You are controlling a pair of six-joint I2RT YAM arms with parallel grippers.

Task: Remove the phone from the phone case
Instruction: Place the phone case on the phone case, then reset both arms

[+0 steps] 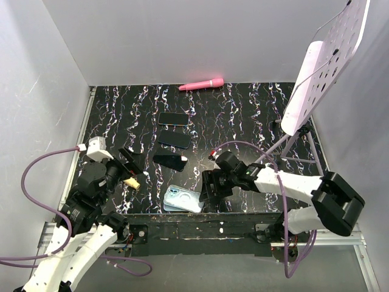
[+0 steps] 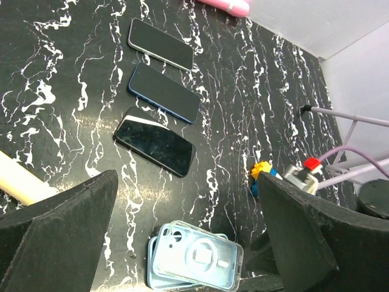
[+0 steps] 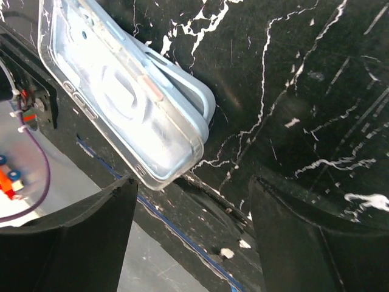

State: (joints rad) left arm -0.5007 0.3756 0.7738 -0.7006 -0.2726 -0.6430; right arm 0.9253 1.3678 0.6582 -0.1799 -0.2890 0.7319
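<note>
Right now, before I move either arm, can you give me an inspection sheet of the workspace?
Surface: black tabletop with white veins.
Job's things: three phones lie flat in a row, out of their cases. The light blue cases are stacked at the near edge; I cannot tell whether a phone is inside.
Clutter: pink stick at the far edge; cream piece beside the left arm.
Pincers: left pincer open, holding nothing; right pincer open beside the cases, holding nothing.
Cables: purple cables loop from both arms.
Surroundings: white walls; perforated board on a stand at right.
</note>
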